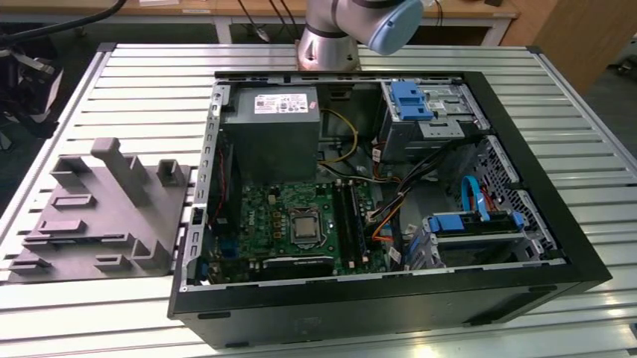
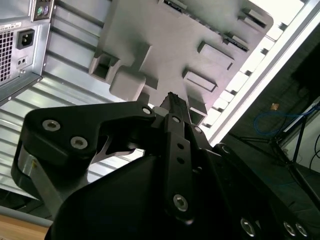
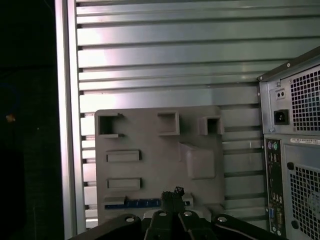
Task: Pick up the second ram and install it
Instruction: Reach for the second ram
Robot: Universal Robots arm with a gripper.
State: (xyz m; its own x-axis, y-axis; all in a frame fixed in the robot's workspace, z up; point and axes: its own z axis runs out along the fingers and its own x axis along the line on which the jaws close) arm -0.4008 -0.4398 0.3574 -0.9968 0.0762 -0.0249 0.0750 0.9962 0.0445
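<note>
Gripper: black two-finger gripper [image 3: 172, 194] [image 2: 172, 102] is seen in both wrist views, hung over the fixture. The jaws are pressed together and nothing is seen held between them.
Second ram: a long, thin, dark bluish memory stick [image 3: 131, 203] is seen in the first wrist view, stood on its long edge in a narrow slot at one edge of the fixture. One end is met by the gripper tips in the picture; whether it is touched cannot be told.
Fixture: grey moulded plastic fixture block with square pockets and flat rectangular recesses [image 3: 150, 170] [image 2: 165, 45] [image 1: 89, 216] is set on the table just beside the case, at the exterior view's left.
Table: silver slatted aluminium table [image 1: 149, 97] is spread under everything.
Case: black open desktop computer case [image 1: 398, 298] is laid on its side, and its rear panel with sockets and vent grilles [image 3: 295, 150] is seen beside the fixture.
Motherboard: green motherboard [image 1: 268, 216] is seen inside the case, with long dark memory slots [image 1: 348, 216] beside the processor socket. Whether a stick is seated there cannot be told.
Power supply: grey metal box [image 1: 268, 127] is mounted above the motherboard.
Cables: an orange cable [image 1: 383, 224] is run close to the slots, and a blue cable at the drive bay, on the exterior view's right.
Arm: the silver and blue robot arm base [image 1: 344, 30] is stood behind the case.
In the way: the fixture's near edge is covered by the gripper body in both wrist views.
</note>
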